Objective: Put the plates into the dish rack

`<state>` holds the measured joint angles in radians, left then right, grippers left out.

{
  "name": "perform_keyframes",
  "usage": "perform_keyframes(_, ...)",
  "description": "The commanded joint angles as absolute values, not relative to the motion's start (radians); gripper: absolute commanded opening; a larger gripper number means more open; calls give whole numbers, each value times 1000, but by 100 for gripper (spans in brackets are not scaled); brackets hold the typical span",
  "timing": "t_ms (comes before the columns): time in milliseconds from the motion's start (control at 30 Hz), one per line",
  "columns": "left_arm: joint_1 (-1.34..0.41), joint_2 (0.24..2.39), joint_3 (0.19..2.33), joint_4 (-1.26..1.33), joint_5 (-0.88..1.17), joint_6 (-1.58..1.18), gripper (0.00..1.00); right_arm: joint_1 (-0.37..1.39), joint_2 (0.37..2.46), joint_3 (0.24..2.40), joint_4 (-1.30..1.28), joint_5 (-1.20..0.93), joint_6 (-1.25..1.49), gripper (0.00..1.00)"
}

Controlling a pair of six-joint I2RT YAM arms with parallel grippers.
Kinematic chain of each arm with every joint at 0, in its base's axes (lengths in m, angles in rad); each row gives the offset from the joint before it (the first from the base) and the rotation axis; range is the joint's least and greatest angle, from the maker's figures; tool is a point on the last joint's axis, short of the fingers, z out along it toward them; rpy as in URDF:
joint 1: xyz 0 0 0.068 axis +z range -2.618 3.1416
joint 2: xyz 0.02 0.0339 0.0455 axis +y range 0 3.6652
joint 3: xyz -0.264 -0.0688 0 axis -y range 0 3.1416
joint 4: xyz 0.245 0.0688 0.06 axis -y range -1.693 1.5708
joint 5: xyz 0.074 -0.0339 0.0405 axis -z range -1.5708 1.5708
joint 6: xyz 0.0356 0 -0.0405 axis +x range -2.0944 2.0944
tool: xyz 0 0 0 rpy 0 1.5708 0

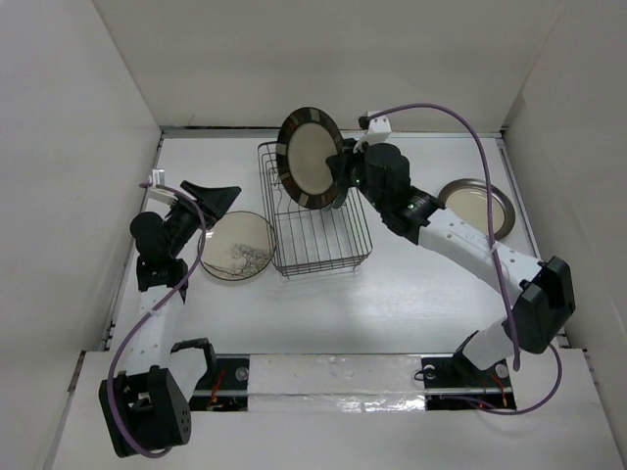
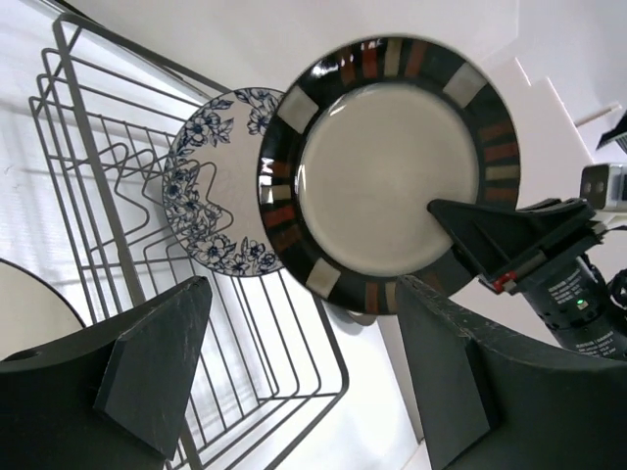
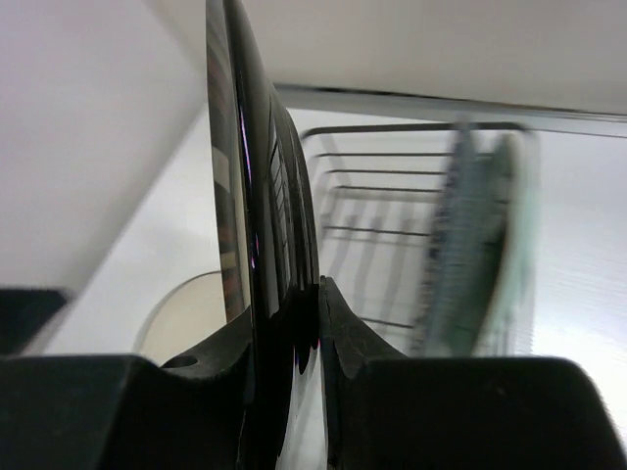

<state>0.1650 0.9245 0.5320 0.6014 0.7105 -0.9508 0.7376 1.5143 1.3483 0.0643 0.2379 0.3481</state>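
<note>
The right gripper [image 1: 345, 168] is clamped on the edge of the dark-rimmed plate [image 1: 309, 157]. The right wrist view shows the rim pinched tight between the two fingers [image 3: 220, 357], so the jaws stand narrow, with only the plate's thickness between them.

The plate is held on edge, over the far end of the dish rack [image 1: 323, 270]. Its cream face is turned toward the near left and its plane lies roughly along the rack's long axis, which runs from far to near. The rack's slots are therefore straight below the gripper, and the coming move looks to be a short drop, not a sideways carry. Whether the bottom edge already sits between the tines cannot be told.

A blue-flowered plate [image 2: 211, 196] stands upright in the rack just behind the held plate, as the left wrist sees it. They are close enough that a tilt on the way down could knock the two together.

The held plate is glossy, with a broad black border broken by red and grey blocks.

The left gripper [image 1: 214, 199] hangs left of the rack with its jaws spread wide, holding nothing. It is just beyond a pale plate [image 1: 237, 245] lying flat on the table, which makes the left arm the nearer one to it. A beige plate [image 1: 477, 206] with a grey-brown rim lies flat on the right side, nearer the right arm.
</note>
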Motion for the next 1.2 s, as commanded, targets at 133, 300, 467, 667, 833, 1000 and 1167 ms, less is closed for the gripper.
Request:
perform_keyframes(133,175,907,512,678,675,-977,63,755,1520,1532,124,592,183,0)
perform_keyframes(300,175,917,514,698,696,-992,28,773,1706,1718,31,698,43,0)
perform_keyframes(467,175,931,512,729,716,-1008,0,782,1799,1825,11,732,12,0)
perform_keyframes(667,175,948,495,775,741,-1039,7,802,1900,1882,3,805,-44,0)
perform_keyframes(833,186,965,479,834,769,-1078,26,802,1927,1876,-15,851,-34,0)
perform_keyframes(1000,204,980,474,847,773,-1089,28,811,1930,1864,-11,894,-14,0)
perform_keyframes(1167,204,985,465,874,773,-1112,28,836,1876,1766,120,973,-5,0)
